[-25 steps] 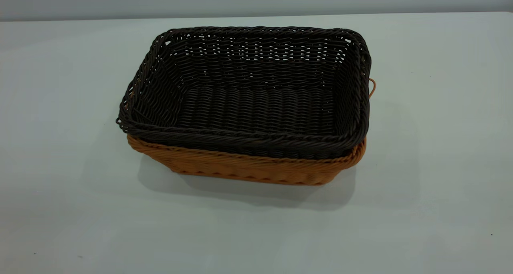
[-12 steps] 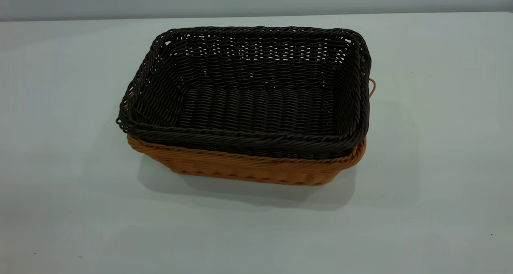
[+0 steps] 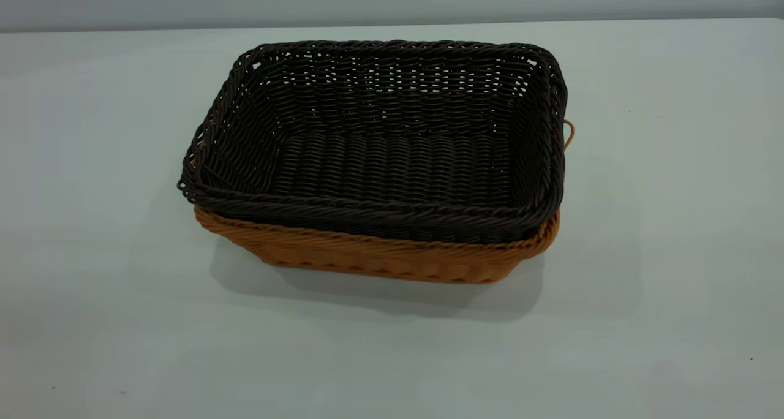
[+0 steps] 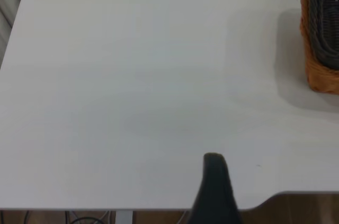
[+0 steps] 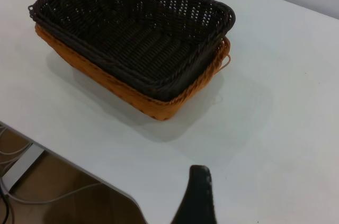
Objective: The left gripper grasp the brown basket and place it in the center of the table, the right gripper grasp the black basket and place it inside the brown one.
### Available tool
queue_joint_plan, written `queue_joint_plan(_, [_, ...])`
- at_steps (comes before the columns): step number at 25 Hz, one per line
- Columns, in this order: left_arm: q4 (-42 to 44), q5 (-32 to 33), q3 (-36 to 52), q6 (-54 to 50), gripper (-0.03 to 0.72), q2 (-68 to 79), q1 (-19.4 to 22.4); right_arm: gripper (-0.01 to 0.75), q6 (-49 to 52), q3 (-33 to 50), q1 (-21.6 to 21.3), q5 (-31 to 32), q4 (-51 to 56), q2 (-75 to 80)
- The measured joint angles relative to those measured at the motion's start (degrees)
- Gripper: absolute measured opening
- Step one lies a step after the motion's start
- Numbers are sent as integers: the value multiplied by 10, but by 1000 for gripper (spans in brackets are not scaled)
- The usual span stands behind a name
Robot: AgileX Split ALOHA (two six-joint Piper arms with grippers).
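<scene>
Wicker: black basket (image 3: 392, 155) nested inside brown basket (image 3: 380, 256), mid-bench (image 3: 674, 223). Left tool (image 4: 214, 192) back at bench edge, well apart from baskets; right tool (image 5: 197, 197) likewise. Tool spread: cannot tell.

- One black basket (image 3: 392, 155), a rectangular, very dark brown-black woven wicker piece with sloped sides and a braided rim, nested inside the brown basket.
- One brown basket (image 3: 380, 256), rectangular orange-brown woven wicker, directly under and around the black basket.
- One small orange-brown loop handle (image 3: 569, 134) in sight, at the brown basket's right end in the exterior view.
- One table (image 3: 674, 223), a wide, plain white-grey flat top, bearing the brown basket near its middle.
- Two dark gripper fingers in sight, well apart from the brown basket: one in the left wrist view (image 4: 214, 192), one in the right wrist view (image 5: 197, 197).
</scene>
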Motion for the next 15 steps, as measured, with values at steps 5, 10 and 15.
queue_joint_plan(5, [0,0,0,0,519,0,0,572,3,0,-97,-1,-3,0])
queue_joint_plan(10, [0,0,0,0,519,0,0,572,40,0,-223,-1,-26,0])
queue_joint_plan(15, [0,0,0,0,519,0,0,572,100,4,-265,-4,-74,0])
